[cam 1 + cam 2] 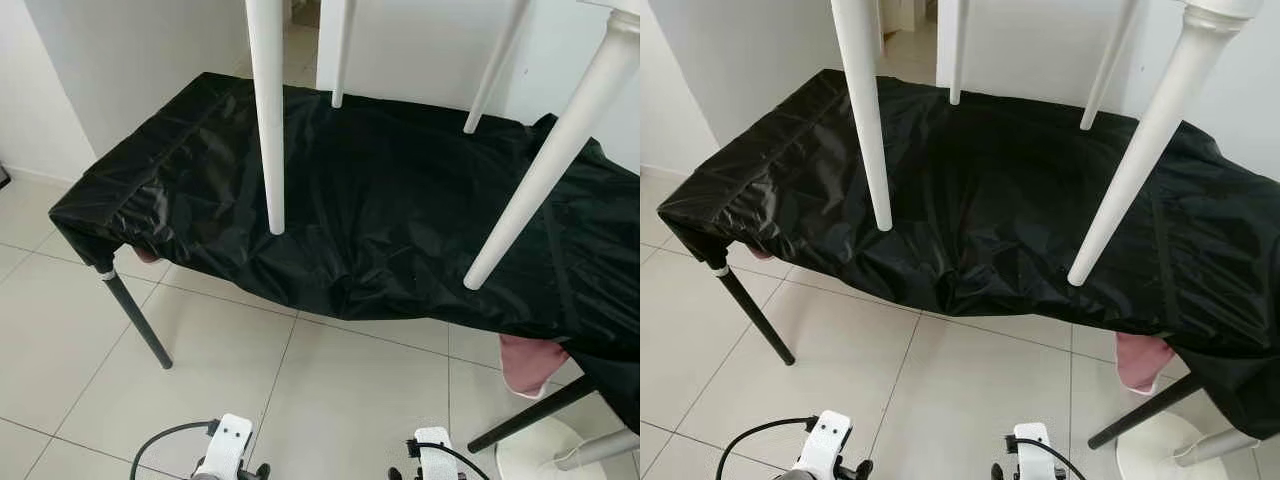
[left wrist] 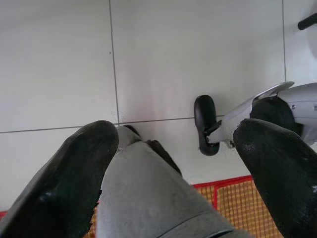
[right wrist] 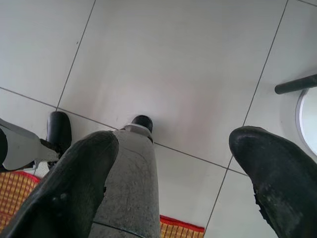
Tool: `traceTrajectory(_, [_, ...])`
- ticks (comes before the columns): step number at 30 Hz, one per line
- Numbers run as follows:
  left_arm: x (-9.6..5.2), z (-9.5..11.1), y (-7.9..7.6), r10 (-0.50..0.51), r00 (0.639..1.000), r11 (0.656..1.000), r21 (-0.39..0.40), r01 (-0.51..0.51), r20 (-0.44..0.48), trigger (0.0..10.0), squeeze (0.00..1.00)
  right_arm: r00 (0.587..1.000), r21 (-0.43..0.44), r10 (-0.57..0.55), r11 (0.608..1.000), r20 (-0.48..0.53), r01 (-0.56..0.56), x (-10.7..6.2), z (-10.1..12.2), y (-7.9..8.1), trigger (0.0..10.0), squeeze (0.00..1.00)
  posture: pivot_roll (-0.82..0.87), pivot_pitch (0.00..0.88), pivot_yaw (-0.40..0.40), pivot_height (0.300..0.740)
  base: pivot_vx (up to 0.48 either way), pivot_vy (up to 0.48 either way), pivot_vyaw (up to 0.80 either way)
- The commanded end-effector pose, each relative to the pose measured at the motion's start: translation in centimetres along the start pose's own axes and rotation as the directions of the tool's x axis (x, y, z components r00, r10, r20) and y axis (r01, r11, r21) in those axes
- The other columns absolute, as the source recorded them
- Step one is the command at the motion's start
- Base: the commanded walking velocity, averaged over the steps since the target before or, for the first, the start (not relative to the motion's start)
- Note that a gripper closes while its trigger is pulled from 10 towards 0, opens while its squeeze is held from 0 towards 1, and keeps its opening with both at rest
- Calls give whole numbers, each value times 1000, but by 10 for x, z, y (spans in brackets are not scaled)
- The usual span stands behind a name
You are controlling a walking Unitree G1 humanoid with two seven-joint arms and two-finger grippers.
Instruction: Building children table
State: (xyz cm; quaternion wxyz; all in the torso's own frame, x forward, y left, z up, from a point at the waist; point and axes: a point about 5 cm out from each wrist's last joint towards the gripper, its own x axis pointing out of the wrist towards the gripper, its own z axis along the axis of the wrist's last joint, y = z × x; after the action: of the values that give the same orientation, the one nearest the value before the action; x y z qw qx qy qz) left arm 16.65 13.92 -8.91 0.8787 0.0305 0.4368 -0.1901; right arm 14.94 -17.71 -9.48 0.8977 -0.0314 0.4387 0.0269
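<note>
**White table legs stand on a covered table, both arms low**

Four white legs (image 1: 268,120) of the children table come down from the top of the head views, with their tips resting on a bigger table. Two legs are near the camera and two are further back, near the wall. The tip of the near leg on the robot's left touches the black cover (image 1: 380,200). The near leg on the robot's right (image 1: 545,170) is slanted, and its tip is on the front part of the cover.

The black cover is shiny and wrinkled, and it hides the whole top of the bigger table. This table stands on thin dark legs (image 1: 138,322) on a floor of pale tiles (image 1: 340,400). A pink cloth (image 1: 530,362) hangs under the cover on the robot's right side.

The left gripper (image 2: 173,168) hangs low over the tiles, its two black fingers (image 2: 74,178) spread wide with nothing between them (behind them a grey robot leg shows). The right gripper (image 3: 173,173) is the same, spread and empty above the tiles. An orange mat with a red edge (image 2: 237,203) lies on the floor below.
</note>
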Motion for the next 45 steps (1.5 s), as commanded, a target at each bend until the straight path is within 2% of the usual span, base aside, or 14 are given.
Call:
traceTrajectory(1, [0, -5, 0, 19, 999, 1000, -4, -19, -32, 10000, 0, 999, -16, 15, 1000, -34, -16, 0, -5, 2, 10000, 0, 51, 0, -63, 740, 0, 0, 0])
traceTrajectory(3, [0, -5, -1, 17, 999, 1000, 12, -16, -39, 10000, 0, 998, -67, 41, 997, -43, -44, 0, -4, 7, 10000, 0, 47, 0, -64, 740, 0, 0, 0])
traceTrajectory(6, [1, -4, -2, 10, 999, 1000, 13, -9, -43, 10000, 0, 997, -91, 55, 994, -52, -60, 1, -4, 9, 10000, 0, 45, 0, -69, 740, 0, 0, 0])
traceTrajectory(14, [2, -3, -5, 0, 999, 1000, 21, 1, -48, 10000, 0, 997, -90, 49, 995, -59, -54, 1, -3, 8, 10000, 0, 45, 0, -80, 740, 0, 0, 0])
traceTrajectory(22, [4, 2, -6, -16, 999, 998, 57, 19, -44, 10000, 0, 996, -144, 70, 987, -55, -77, 4, 3, 13, 10000, 0, 26, 0, -61, 740, 0, 0, 0])
traceTrajectory(31, [5, 3, -8, -26, 999, 998, 59, 29, -44, 10000, 0, 997, -148, 52, 987, -50, -59, 3, 3, 10, 10000, 0, 1, 0, -53, 740, 0, 0, 0])
traceTrajectory(41, [4, 6, -3, -9, 1000, 999, 31, 10, -25, 10000, 0, 998, -79, 40, 996, -49, -44, 4, 3, 7, 10000, 0, -21, 0, -25, 740, 0, 0, 0])
traceTrajectory(43, [4, 9, -1, -6, 1000, 998, 59, 7, -16, 10000, 0, 999, -19, 19, 1000, -35, -19, 3, 4, 3, 10000, 0, -16, 0, -27, 740, 0, 0, 0])
traceTrajectory(44, [5, 13, -2, -15, 1000, 991, 136, 15, -5, 10000, 0, 1000, 11, 13, 1000, -23, -13, 3, 5, 0, 10000, 0, -16, 0, -28, 740, 0, 0, 0])
traceTrajectory(45, [5, 13, -2, -15, 1000, 991, 136, 15, -5, 10000, 0, 1000, 11, 13, 1000, -23, -13, 3, 5, 0, 10000, 0, -16, 0, -28, 740, 0, 0, 0])
